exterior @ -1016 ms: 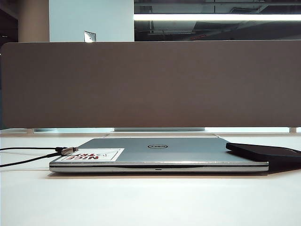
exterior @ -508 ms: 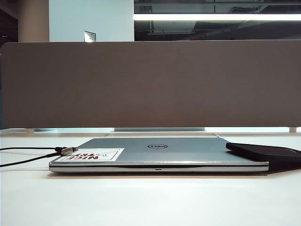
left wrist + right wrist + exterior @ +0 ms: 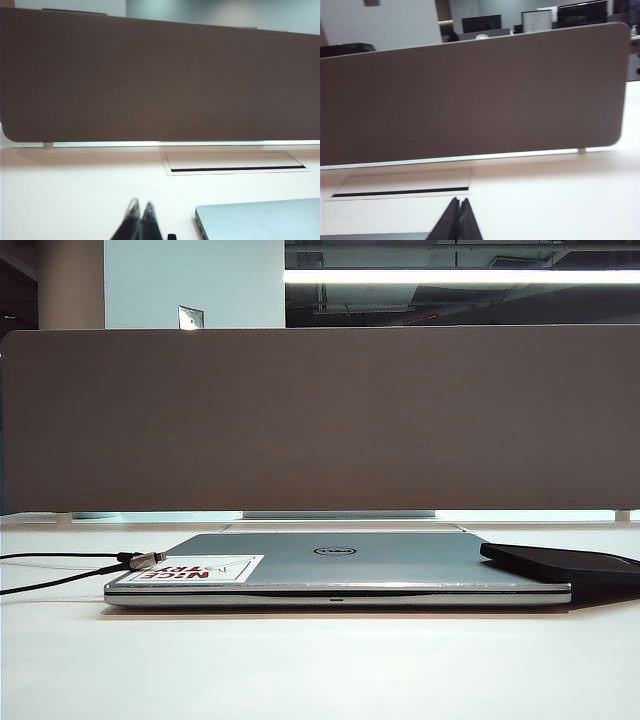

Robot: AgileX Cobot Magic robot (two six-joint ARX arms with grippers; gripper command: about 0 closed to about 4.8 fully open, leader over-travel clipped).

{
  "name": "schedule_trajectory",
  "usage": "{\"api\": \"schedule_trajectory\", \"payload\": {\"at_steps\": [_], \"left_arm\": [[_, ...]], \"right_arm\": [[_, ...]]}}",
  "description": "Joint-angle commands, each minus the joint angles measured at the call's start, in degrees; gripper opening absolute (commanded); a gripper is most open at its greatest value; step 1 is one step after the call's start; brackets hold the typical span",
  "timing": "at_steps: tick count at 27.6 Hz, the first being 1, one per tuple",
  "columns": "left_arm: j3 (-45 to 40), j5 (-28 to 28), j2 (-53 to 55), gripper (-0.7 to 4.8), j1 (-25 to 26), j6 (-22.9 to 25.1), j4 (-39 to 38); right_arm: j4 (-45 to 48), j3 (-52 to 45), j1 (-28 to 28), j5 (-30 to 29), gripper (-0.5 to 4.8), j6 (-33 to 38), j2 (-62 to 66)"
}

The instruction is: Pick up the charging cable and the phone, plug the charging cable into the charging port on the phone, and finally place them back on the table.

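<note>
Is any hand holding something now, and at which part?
Nothing is held: the left hand and right hand are both shut and empty above the table.

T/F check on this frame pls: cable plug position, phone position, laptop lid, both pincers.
1. The black charging cable's silvery plug rests on the closed silver laptop, by the red-lettered sticker. True.
2. The flat black phone lies on the laptop's left corner. False: it is at the right corner.
3. The laptop lid is open. False: closed.
4. The left pincer is shut and empty. True.
5. The right pincer grips the phone. False: shut on nothing, above the white table.
</note>
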Motion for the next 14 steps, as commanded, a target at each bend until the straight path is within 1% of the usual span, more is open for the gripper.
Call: {"api": "schedule_trajectory", "payload": {"at_steps": [1,7,11,12,14], "left_arm": [[2.6,0.0,5.3,-0.05,-0.1,0.1,1.3],[6.3,0.0,14.1,-0.06,-0.1,0.3,2.8],[8.4,0.0,20.2,-0.06,-2.6,0.3,4.3],[9.0,0.0,22.7,-0.06,-4.6,0.4,4.5],[9.2,0.0,25.0,-0.06,-6.5,1.6,5.3]], "right_arm": [[1.0,2.4,0.0,-2.1,-0.02,0.2,2.2],[1.0,4.8,0.2,-2.6,-0.03,0.2,4.7],[1.0,5.0,3.6,-2.3,-0.04,0.2,5.3],[1.0,5.0,6.1,-1.2,-0.04,0.2,5.8],[1.0,5.1,9.2,0.6,-0.04,0.2,6.4]]}}
